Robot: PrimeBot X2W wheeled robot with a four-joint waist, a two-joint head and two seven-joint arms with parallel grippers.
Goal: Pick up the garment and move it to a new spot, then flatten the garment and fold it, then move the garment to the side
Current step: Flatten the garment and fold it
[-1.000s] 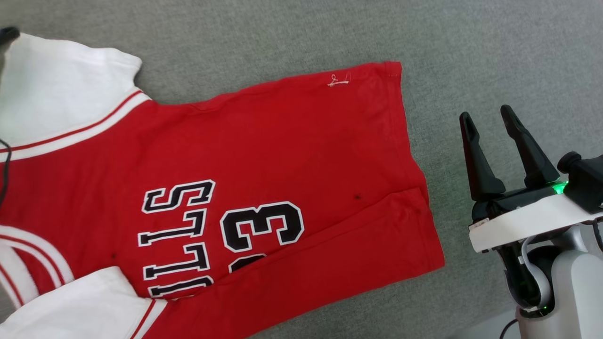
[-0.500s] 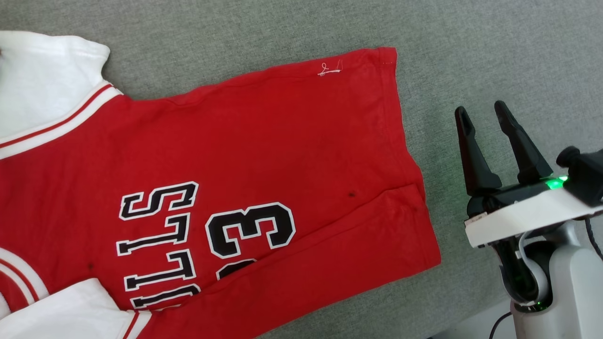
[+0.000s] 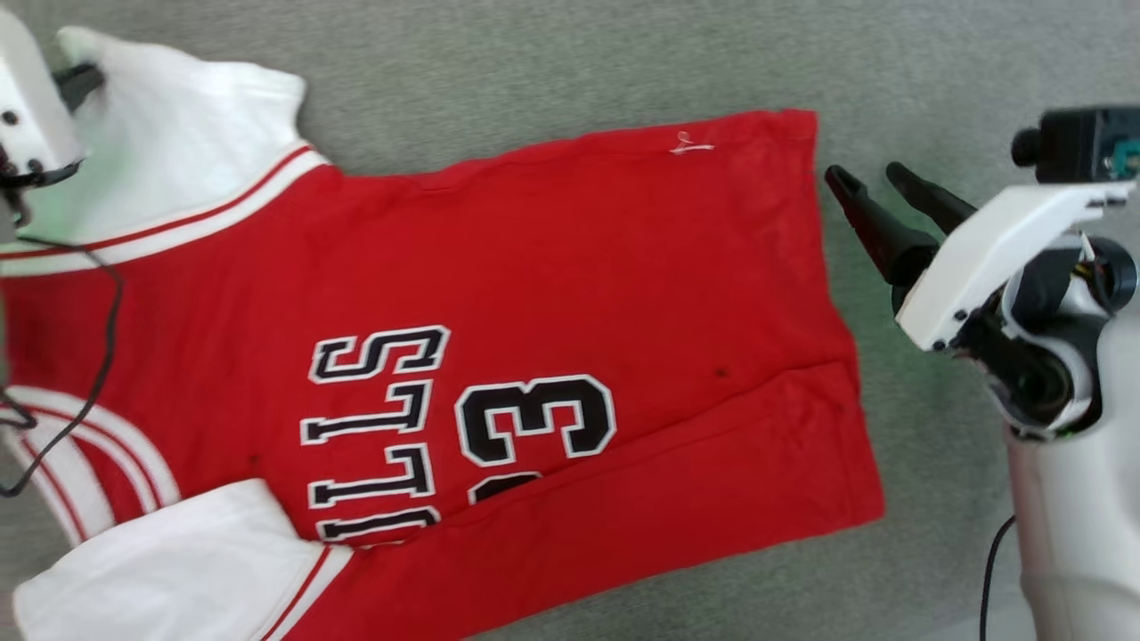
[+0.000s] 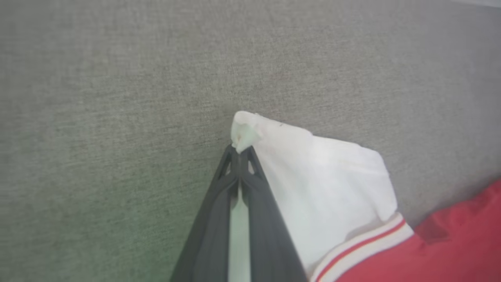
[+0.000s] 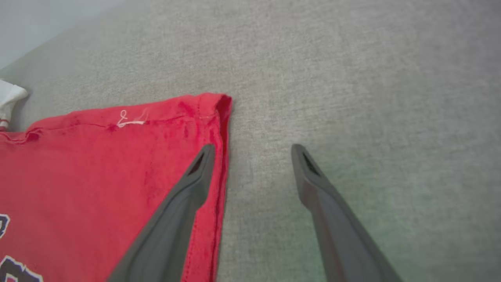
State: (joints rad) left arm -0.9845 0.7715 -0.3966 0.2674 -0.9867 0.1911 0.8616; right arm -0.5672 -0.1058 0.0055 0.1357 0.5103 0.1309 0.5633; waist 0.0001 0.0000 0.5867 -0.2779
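The garment (image 3: 534,294), a red jersey with white sleeves and black lettering, lies spread on the grey surface. Its lower side is folded over along a diagonal crease. In the left wrist view my left gripper (image 4: 238,150) is shut on the tip of the upper white sleeve (image 4: 325,176). Its white wrist (image 3: 27,116) sits at the head view's top left. My right gripper (image 3: 868,182) stands open just right of the hem's upper corner. In the right wrist view (image 5: 253,150) one finger (image 5: 195,184) lies over the red hem (image 5: 219,129) and the other is over bare fabric.
Grey woven fabric (image 3: 570,62) runs under and around the garment, with room above and to the right. A thin black cable (image 3: 98,356) hangs across the jersey's left side. A pale edge of the surface (image 5: 39,19) is at the right wrist view's top left.
The head camera has shifted. My left gripper has closed on the white sleeve's tip. The right gripper has tilted and moved in toward the hem's upper corner, still open.
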